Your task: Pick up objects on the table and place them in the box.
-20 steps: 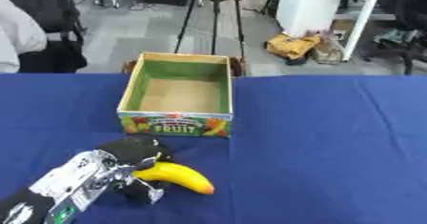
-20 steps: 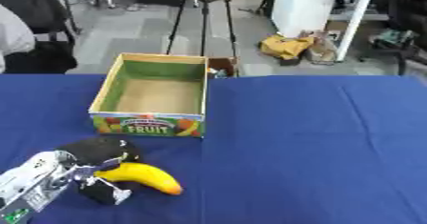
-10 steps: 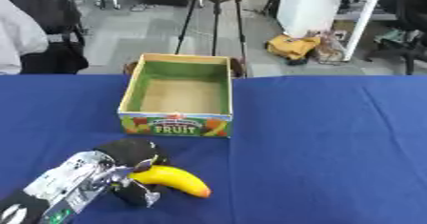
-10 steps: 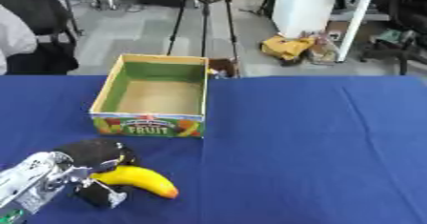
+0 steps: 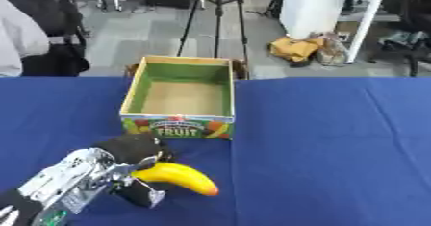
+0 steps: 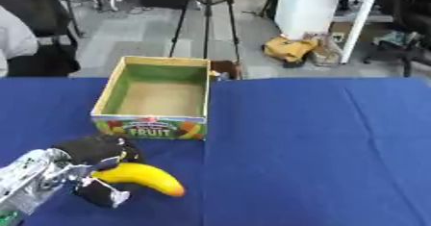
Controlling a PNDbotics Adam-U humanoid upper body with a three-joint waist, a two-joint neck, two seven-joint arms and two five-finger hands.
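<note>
A yellow banana [image 5: 178,177] with an orange tip is held near the table's front left, its tip pointing right. My left hand [image 5: 126,158] is shut on the banana's left end, fingers curled over the top and thumb beneath. The open cardboard fruit box [image 5: 179,126], green inside with a "FRUIT" label on its front wall, stands just behind the hand and is empty. The right hand shows in no view.
A blue cloth [image 5: 336,148] covers the table. Beyond its far edge are a tripod [image 5: 216,13], a white pillar [image 5: 314,4], a dark chair [image 5: 50,28] and bags on the floor [image 5: 296,48].
My left hand with the banana has lifted slightly and shifted a little toward the box. The box has not moved.
</note>
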